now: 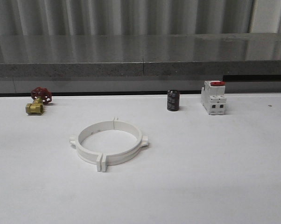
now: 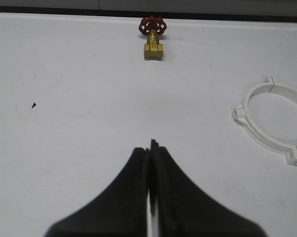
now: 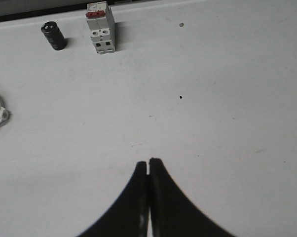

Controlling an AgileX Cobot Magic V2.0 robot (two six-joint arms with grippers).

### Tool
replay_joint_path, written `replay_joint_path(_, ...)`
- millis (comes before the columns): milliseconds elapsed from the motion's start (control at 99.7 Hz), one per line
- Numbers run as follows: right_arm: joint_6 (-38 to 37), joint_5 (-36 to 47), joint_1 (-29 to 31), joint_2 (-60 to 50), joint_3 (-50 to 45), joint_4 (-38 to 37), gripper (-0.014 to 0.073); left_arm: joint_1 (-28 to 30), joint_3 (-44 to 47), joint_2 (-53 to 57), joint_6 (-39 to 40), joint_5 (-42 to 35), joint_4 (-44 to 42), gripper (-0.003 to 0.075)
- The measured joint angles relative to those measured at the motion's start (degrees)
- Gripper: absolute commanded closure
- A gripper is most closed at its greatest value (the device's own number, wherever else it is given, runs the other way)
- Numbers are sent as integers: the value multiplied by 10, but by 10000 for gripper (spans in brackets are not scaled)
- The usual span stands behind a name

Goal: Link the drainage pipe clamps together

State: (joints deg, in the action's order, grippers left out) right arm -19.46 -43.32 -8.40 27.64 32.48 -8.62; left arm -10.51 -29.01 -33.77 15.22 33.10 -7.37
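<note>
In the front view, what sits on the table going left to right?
Brass valve with the red handwheel → drainage pipe clamps, lying together as one white ring → black cylindrical capacitor → white breaker with the red top.

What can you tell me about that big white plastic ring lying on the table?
The big white plastic ring is wide, flat-walled and looks like smooth plastic. It is made of two half-circle clamps that meet at seams with paired tabs, one at the near side and one at the far side, and a small tab sticks out on each side. It looks closed into one full circle. It lies flat on the white table, open side up, with nothing inside it and nothing else touching it.
</note>
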Motion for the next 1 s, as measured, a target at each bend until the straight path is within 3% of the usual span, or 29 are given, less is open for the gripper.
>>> replay_joint_path(712, 1, 1, 0, 0, 0, 0, 661, 0, 0, 0, 0, 0, 0, 741)
replay_joint_path(1003, 7, 116, 8, -51, -64, -5, 661, 0, 0, 0, 0, 0, 0, 741)
